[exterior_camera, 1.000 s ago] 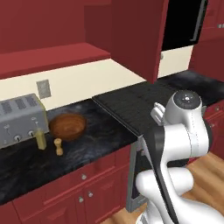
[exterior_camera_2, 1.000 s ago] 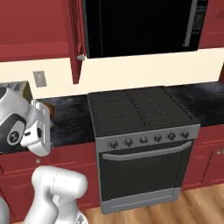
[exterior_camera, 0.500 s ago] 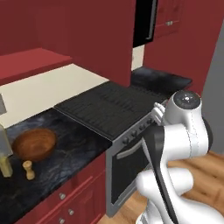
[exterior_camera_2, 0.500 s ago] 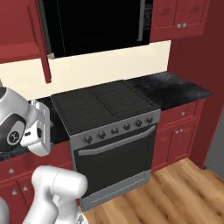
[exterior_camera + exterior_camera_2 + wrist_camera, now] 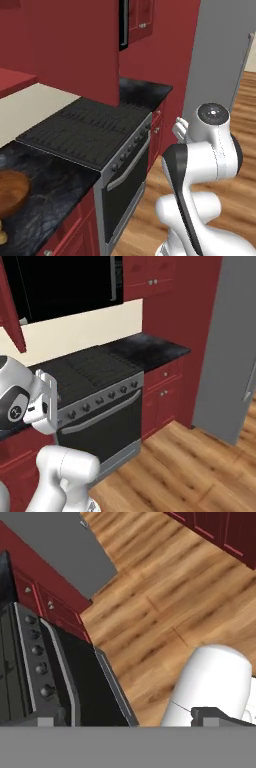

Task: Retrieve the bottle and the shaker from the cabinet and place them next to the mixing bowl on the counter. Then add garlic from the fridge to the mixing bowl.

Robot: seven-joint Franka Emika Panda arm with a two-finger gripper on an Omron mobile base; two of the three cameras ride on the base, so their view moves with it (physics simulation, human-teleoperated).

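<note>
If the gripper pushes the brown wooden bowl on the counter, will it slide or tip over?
The wooden bowl looks wide and low, so it would probably slide, not tip. The dark counter looks smooth, which may let it slip easily. It seems rigid and unlikely to break.

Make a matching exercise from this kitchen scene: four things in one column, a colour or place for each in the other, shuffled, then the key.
Things:
1. stove
2. fridge
3. mixing bowl
4. floor

Descriptions:
A. brown and wooden, on the dark counter at the left edge of the left base view
B. tall and grey, at the right of the right base view
C. light wood planks
D. black top with a row of knobs on its front, between red cabinets

Pairs: 1-D, 2-B, 3-A, 4-C
</note>
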